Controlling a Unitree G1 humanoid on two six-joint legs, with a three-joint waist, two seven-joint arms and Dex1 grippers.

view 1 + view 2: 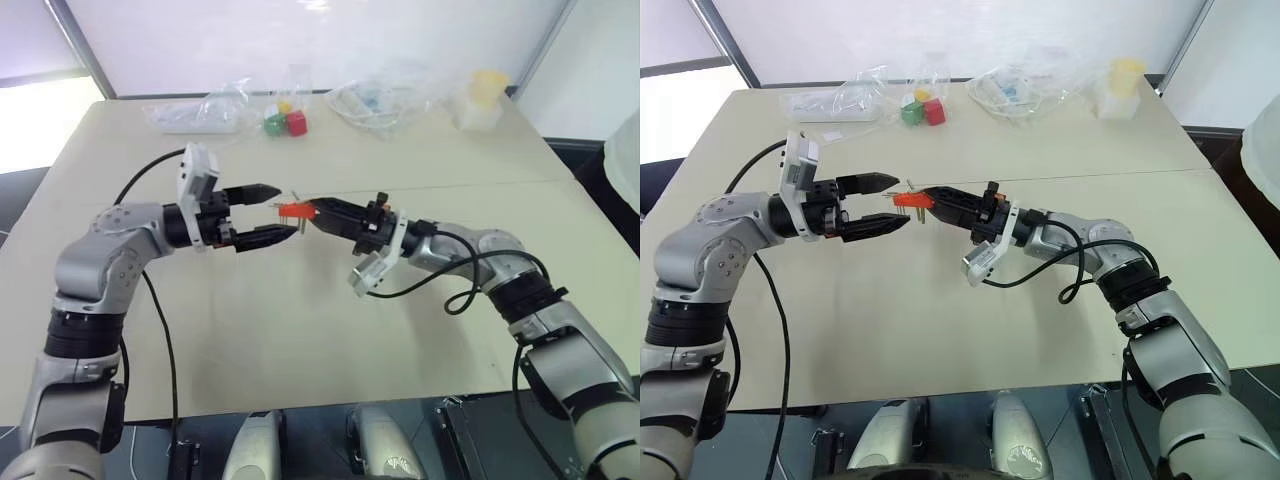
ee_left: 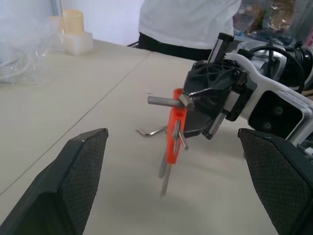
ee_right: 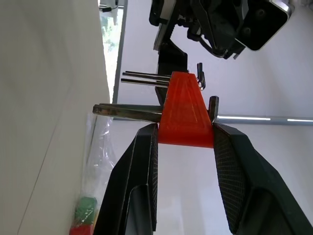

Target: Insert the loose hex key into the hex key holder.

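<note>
My right gripper (image 3: 185, 142) is clamped on the orange key holder (image 3: 185, 115), lifted above the table (image 1: 300, 330). My left gripper (image 1: 268, 212), jaws spread wide and empty, faces it closely. No loose hex key (image 2: 150, 131) is in sight on the table.

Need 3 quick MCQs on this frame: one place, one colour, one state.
1. Where is the holder?
A. on the table
B. in the right tool
C. in the left tool

2. What colour is the holder?
A. orange-red
B. blue
C. yellow

3. How is the left tool?
A. shut on a key
B. shut, empty
C. open, empty

B: the right wrist view shows its fingers clamping the block.
A: all views show it orange-red.
C: the left wrist view shows its fingers wide apart, nothing between.
</note>
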